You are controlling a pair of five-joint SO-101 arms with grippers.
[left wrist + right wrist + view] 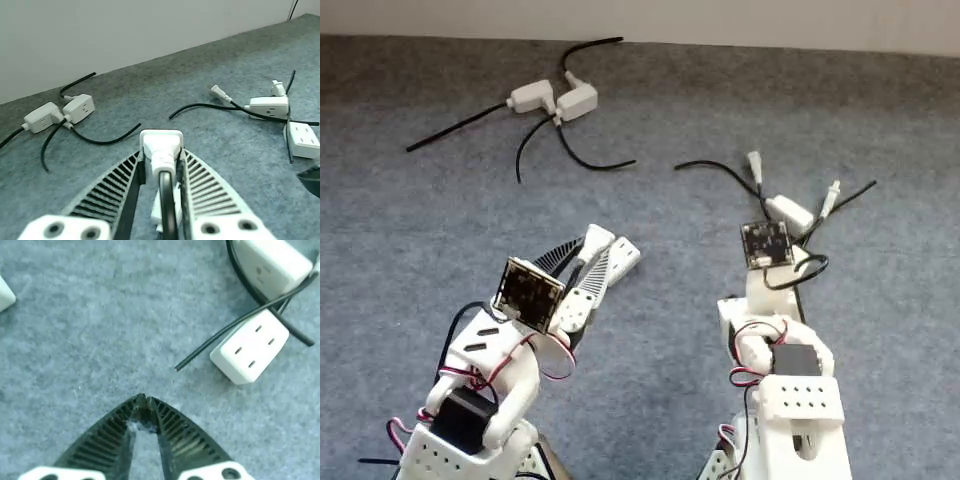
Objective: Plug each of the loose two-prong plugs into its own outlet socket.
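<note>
High view looked down on a grey carpet [670,330], with both arms at its near edge. Far to the left lay a pair of white blocks [555,100], end to end and touching, with black cords trailing away. Whether prongs were seated between them was too small to tell.

Nearer, the left gripper [161,152] was pinching a white cord end [161,140] between its ribbed fingers [200,180], and the piece's cord ran back between them. Its face pointed away from the wrist camera, so plug or socket could not be told.

Right of centre, a loose plug [755,162] lay on the carpet at the tip of a curving black cord [715,172]. Just beside it a white socket [790,212] lay slantwise, and a second plug [833,192] rested close to its far side.

The right arm's camera board [767,243] sat over the right gripper [145,412], covering its fingers from above. In the right wrist view that gripper had its fingertips pressed together on nothing, over the carpet. Beyond it lay a square socket [250,347] with its slots showing and a thin cord [225,336] running along one of its edges. Another white body [272,262] was cut off by the frame. A white corner [4,292] at the frame's edge showed too little to identify.
</note>
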